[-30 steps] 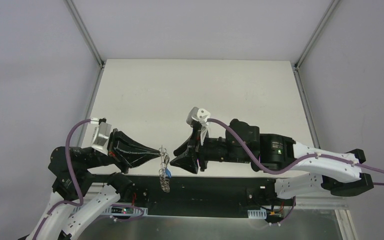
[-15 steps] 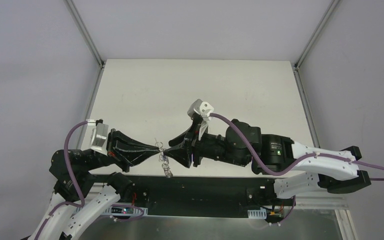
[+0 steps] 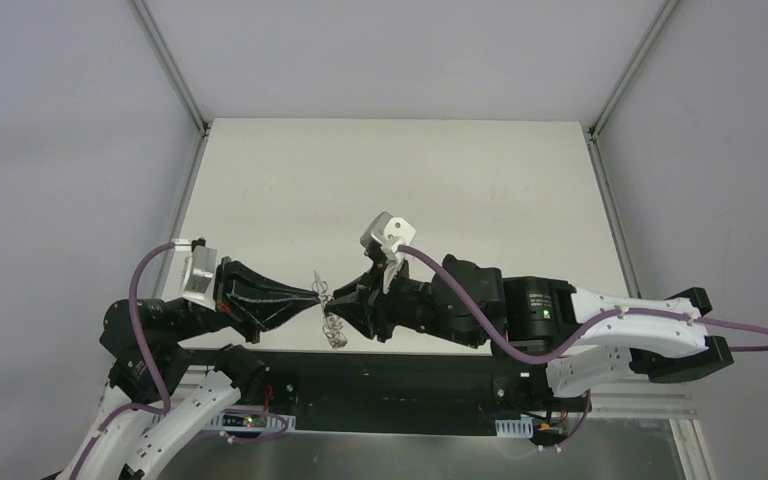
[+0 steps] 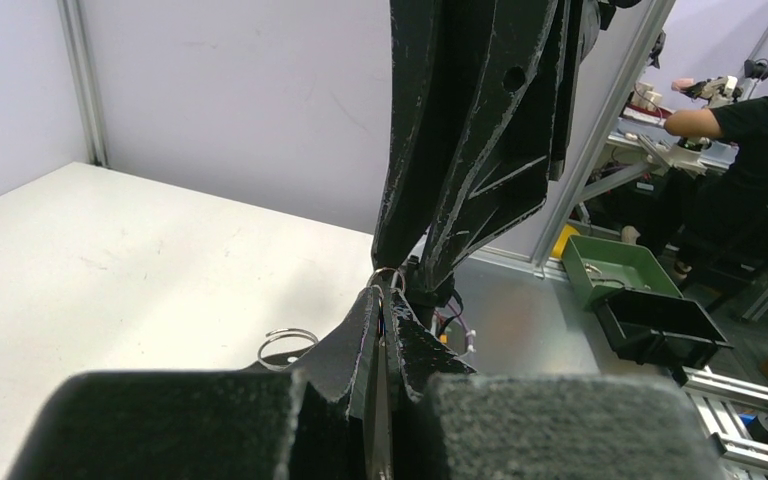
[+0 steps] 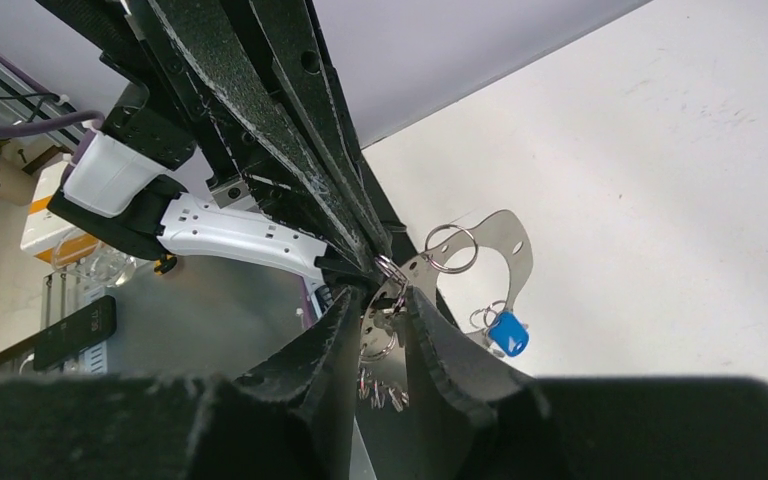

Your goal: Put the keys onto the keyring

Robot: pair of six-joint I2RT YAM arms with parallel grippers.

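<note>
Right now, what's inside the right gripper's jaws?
Part of the keyring sits in the gap between the fingers of the right gripper; the blue-headed key hangs outside it. Whether the pads touch metal is hidden.

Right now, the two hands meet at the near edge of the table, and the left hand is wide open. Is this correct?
Not quite. The left hand is shut, pinching the keyring; the left wrist view shows it. It does meet the right hand at the near edge of the table.

The keyring (image 5: 518,262) is silver, the key (image 5: 507,333) below it blue-headed; left pincer (image 4: 381,298) and right pincer (image 5: 384,300) are black, table (image 3: 410,180) off-white.
</note>
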